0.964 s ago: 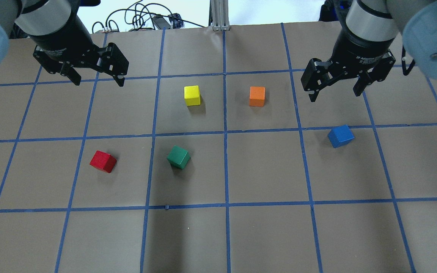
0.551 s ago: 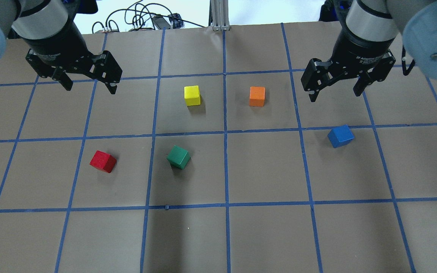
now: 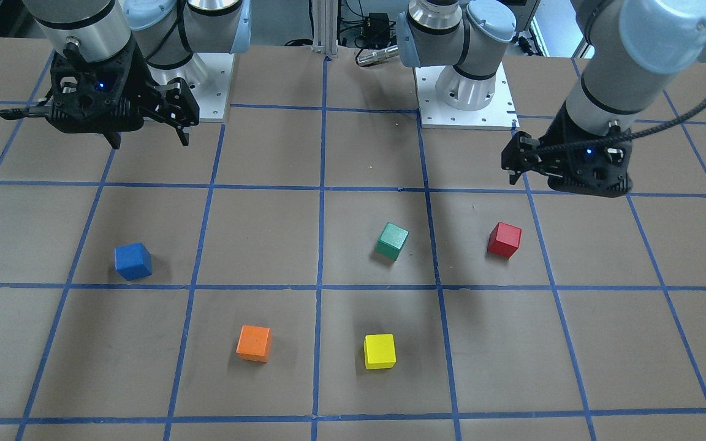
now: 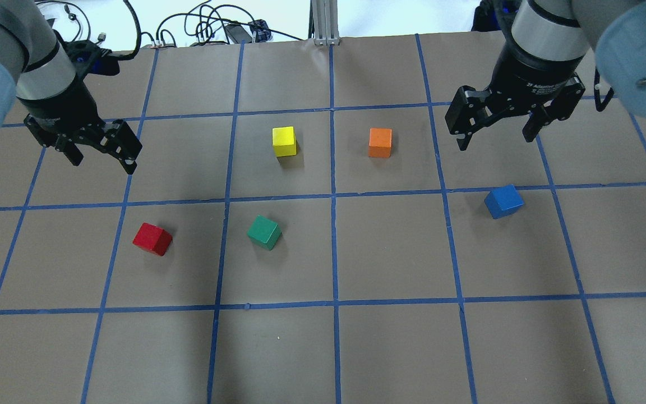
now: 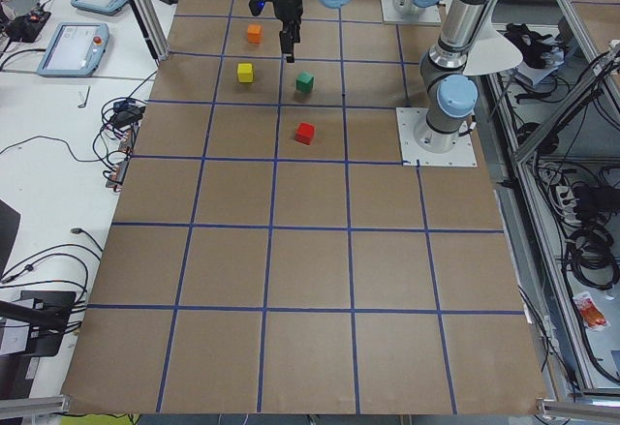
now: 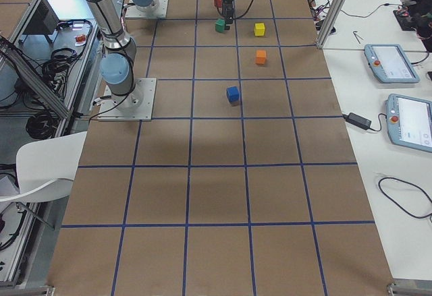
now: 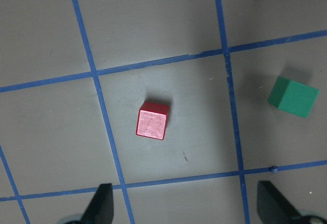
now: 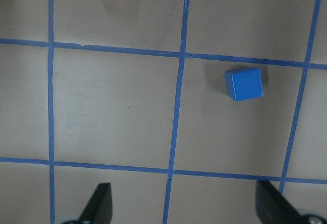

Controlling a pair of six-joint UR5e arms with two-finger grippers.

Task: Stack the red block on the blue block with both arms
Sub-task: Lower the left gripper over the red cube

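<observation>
The red block lies on the brown table at the near left; it also shows in the left wrist view. The blue block lies at the right, and in the right wrist view. My left gripper is open and empty, above the table and beyond the red block, slightly to its left. My right gripper is open and empty, held above the table just beyond the blue block.
A green block lies right of the red one. A yellow block and an orange block lie farther back at the middle. Blue tape lines divide the table into squares. Cables lie past the far edge.
My left gripper has moved left and nearer, closer to the red block, still open. The right gripper and all blocks have stayed where they were.
</observation>
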